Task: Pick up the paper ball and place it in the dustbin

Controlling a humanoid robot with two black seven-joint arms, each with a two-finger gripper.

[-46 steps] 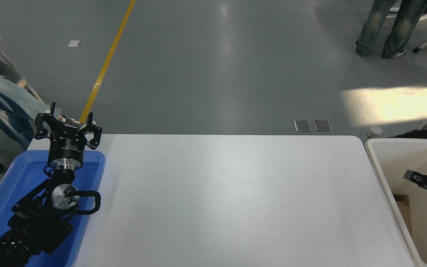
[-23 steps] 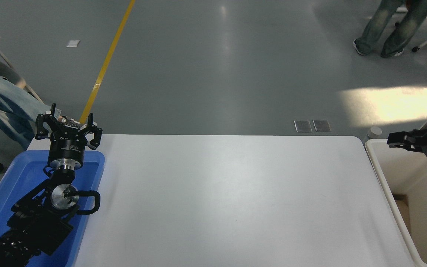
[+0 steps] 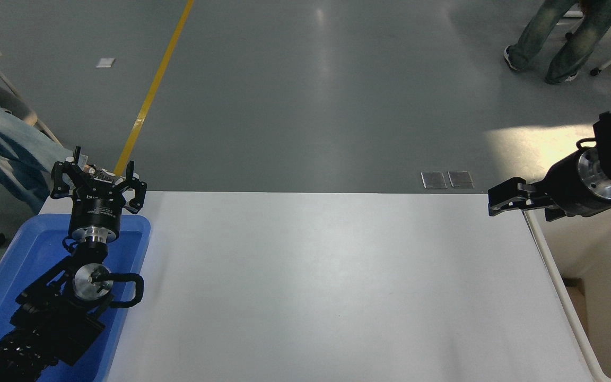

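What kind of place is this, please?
Probably a robot lab or workshop hall. A white table stands on a grey floor with a painted yellow line, two black robot arms reach over the table, and people sit or stand nearby.

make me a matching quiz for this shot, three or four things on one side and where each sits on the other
Things:
1. left pincer
2. right pincer
3. dustbin
4. tray

Places:
a. beside the table's right edge
b. under the parked left arm
c. above the tray's far end
d. over the table's far right corner

Pairs: 1-c, 2-d, 3-a, 4-b
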